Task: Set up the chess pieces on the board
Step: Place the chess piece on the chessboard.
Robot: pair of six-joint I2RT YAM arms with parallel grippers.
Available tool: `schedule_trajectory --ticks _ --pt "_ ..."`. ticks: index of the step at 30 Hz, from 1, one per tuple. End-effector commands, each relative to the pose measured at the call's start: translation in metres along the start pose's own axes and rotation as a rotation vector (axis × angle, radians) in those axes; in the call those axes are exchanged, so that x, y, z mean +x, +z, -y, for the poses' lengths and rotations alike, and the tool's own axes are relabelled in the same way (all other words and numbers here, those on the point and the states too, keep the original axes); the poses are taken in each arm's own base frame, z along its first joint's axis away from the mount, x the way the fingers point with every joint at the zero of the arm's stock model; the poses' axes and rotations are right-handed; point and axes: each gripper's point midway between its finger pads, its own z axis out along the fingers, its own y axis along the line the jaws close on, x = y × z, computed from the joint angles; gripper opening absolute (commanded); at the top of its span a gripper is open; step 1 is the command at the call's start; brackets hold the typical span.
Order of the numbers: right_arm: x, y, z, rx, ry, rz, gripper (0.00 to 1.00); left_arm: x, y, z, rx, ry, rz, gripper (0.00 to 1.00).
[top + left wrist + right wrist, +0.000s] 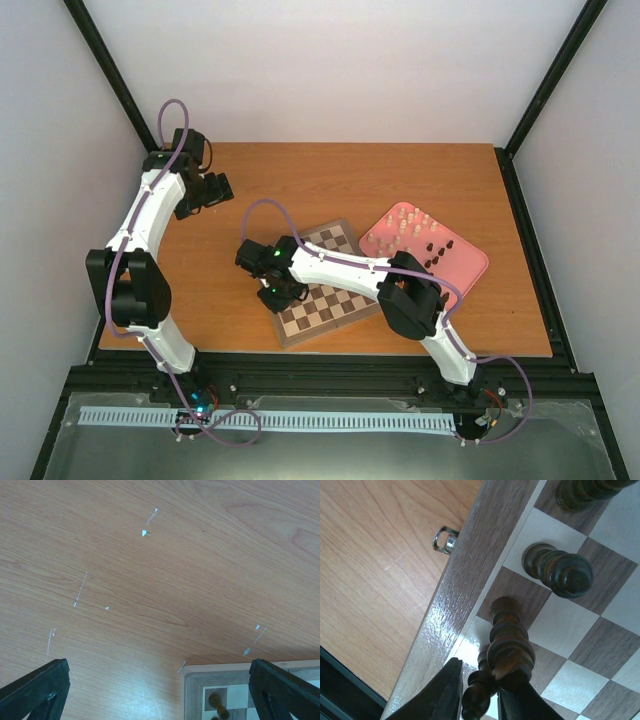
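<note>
Orange-brown wooden tabletop [400,180] fills a white-walled cell edged with black rails. Near its middle lies the square wooden chessboard with light and dark brown checks and a brown border [325,312], turned at an angle. Just to its right sits a pink rectangular tray [478,265] holding pale cream chess pieces [408,220] at its far end and dark brown chess pieces [440,250] nearer. The right gripper [280,297] hangs low over the board's near-left corner. Its wrist view shows a small dark pawn-like piece [476,700] leaning between the narrowly parted black fingers [440,695]; whether they press on it I cannot tell. A taller dark turned piece [510,635] stands just beyond them. A rounder dark piece [560,570] stands one square farther along the border, where a small metal clasp [445,539] juts from the board's outer edge. The left gripper [215,188] hovers at the far left, off the board, jaws spread wide over bare wood with nothing between them.
</note>
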Motion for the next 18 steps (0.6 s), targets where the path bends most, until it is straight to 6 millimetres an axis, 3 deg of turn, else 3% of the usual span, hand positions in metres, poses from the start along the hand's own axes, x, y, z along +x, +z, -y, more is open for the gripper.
schedule_trajectory --ticks 1,18 --pt "-0.0022 -0.0010 -0.0040 0.011 -0.018 0.006 0.23 -0.0046 -0.0081 0.0018 0.006 0.002 0.032 1.00" --pt "-0.0081 -0.0023 -0.0033 0.019 -0.032 0.022 0.28 -0.0050 -0.0067 0.0028 0.006 0.003 0.028 1.00"
